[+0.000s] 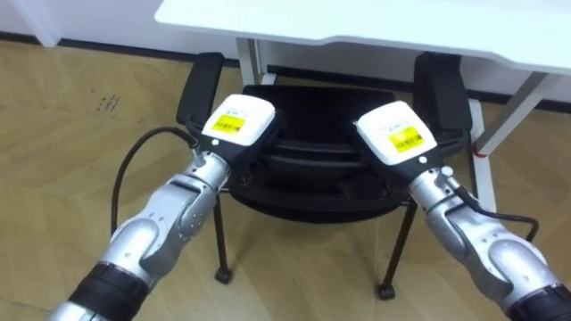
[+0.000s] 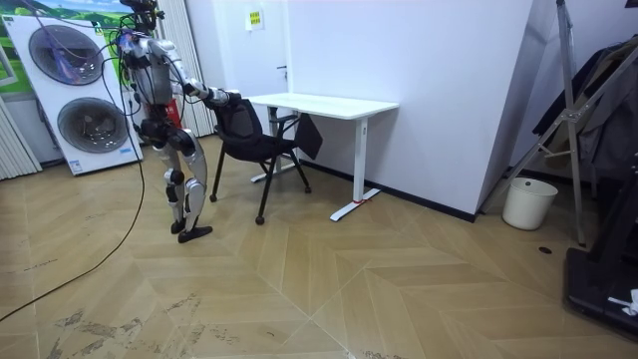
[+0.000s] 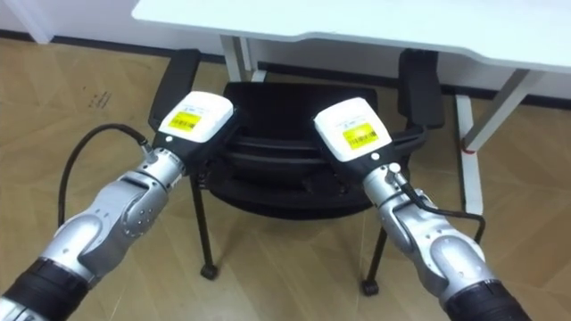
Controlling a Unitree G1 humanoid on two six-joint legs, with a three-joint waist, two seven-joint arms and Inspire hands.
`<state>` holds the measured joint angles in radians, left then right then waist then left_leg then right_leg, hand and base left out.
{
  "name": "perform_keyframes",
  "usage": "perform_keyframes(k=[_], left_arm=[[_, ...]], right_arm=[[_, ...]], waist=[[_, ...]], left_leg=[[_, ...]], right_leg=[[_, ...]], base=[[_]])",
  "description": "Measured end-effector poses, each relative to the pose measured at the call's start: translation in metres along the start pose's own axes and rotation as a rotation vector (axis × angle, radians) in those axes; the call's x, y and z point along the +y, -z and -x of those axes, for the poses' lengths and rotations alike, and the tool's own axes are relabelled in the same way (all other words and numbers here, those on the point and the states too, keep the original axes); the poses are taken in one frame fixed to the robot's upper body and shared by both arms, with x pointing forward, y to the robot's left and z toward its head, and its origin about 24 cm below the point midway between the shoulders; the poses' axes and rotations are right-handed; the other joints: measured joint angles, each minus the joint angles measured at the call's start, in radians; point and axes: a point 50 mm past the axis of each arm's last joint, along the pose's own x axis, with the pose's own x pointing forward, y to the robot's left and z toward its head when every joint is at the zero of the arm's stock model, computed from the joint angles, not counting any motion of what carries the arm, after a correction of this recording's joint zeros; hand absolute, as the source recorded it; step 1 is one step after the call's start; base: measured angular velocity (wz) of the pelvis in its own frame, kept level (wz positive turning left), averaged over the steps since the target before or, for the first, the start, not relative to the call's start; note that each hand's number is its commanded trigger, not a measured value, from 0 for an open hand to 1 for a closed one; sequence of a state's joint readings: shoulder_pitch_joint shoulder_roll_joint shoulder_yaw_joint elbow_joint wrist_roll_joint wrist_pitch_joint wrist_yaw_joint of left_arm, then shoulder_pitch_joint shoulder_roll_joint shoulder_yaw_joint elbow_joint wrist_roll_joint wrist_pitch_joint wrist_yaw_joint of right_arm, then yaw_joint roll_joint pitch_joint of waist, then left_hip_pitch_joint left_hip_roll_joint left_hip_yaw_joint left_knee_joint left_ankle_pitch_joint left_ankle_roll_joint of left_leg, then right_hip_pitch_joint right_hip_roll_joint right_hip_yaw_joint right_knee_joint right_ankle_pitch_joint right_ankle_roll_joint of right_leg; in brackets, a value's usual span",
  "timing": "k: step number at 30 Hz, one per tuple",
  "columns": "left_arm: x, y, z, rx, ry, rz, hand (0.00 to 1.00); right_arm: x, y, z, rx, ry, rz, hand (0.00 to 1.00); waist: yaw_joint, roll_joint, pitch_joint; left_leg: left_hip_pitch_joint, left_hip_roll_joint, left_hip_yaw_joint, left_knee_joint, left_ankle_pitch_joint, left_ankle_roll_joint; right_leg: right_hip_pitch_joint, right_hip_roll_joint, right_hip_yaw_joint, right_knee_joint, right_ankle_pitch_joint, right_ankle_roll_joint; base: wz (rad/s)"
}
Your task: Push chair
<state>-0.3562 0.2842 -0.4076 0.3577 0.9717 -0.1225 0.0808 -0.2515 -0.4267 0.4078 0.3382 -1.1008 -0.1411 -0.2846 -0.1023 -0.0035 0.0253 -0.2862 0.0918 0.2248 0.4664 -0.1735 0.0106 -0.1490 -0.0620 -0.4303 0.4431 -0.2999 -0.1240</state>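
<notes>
Possibly skews black chair point(image 1: 312, 192) into white desk's leg point(image 1: 484, 174) — left hand point(image 1: 236, 125) and right hand point(image 1: 397, 134) against it, grip untellable — if pushing unevenly.

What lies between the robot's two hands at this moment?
Between the left hand and right hand runs the top edge of the black chair, nothing else, as the left eye view shows.
</notes>
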Motion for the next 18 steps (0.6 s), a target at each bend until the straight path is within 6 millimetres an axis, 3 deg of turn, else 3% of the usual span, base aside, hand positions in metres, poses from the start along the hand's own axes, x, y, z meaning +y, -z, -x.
perform_keyframes(k=[6,9,18], left_arm=[[0.002,-0.002,-0.001,0.007,-0.007,0.044,0.0],[0.002,-0.007,0.0,-0.004,-0.025,0.062,0.0],[0.01,-0.006,0.006,-0.046,-0.13,0.046,0.0]], right_arm=[[0.004,-0.001,0.003,0.089,0.021,-0.146,0.0],[0.007,-0.001,0.006,0.139,0.035,-0.248,0.0],[0.008,0.003,0.013,0.199,0.079,-0.497,0.0]], waist=[[0.003,0.002,-0.0014],[0.022,0.001,-0.0021],[0.029,0.009,-0.0081]], left_leg=[[0.013,0.014,-0.002,-0.006,0.002,-0.002],[0.034,0.015,0.01,-0.021,0.002,-0.002],[0.055,0.02,0.017,-0.022,0.002,-0.002]], right_leg=[[0.031,0.029,0.004,-0.063,0.031,0.0],[0.05,0.032,0.015,-0.079,0.039,0.003],[0.081,0.043,0.019,-0.104,0.05,0.006]], base=[[-0.04],[-0.1],[-0.01]])
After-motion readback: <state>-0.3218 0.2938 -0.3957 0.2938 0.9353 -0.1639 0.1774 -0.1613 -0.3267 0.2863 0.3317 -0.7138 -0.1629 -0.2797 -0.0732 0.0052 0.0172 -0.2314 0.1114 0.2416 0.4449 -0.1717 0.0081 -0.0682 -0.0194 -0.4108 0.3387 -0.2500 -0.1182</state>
